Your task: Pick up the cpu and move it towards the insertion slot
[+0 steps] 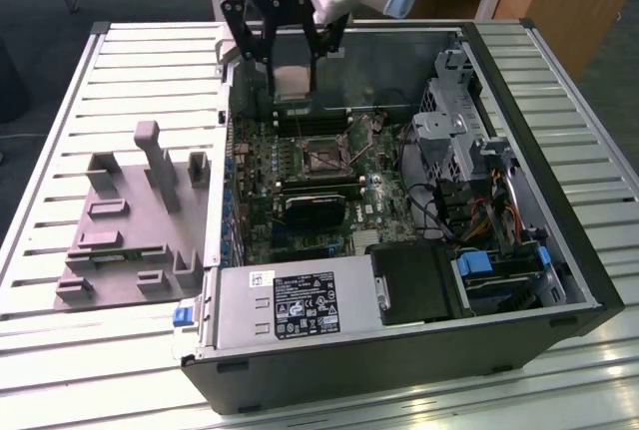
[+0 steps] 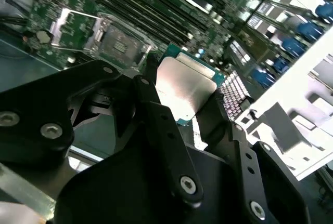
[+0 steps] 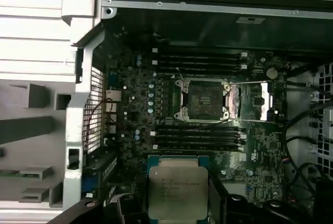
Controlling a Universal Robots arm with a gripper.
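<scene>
The claw (image 1: 293, 63) has closed on the cpu (image 3: 177, 191) and lifted it, but the insertion slot (image 3: 203, 101) lies well below, unreached.

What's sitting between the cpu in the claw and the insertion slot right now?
In the first wrist view, a bank of long black memory slots crosses the board between the cpu and the insertion slot.

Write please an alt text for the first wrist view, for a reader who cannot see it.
The pincer holds the cpu, silver top up, over the green motherboard inside an open computer case. Further along the board sits the insertion slot, square with a dark centre, between rows of long black memory slots.
</scene>
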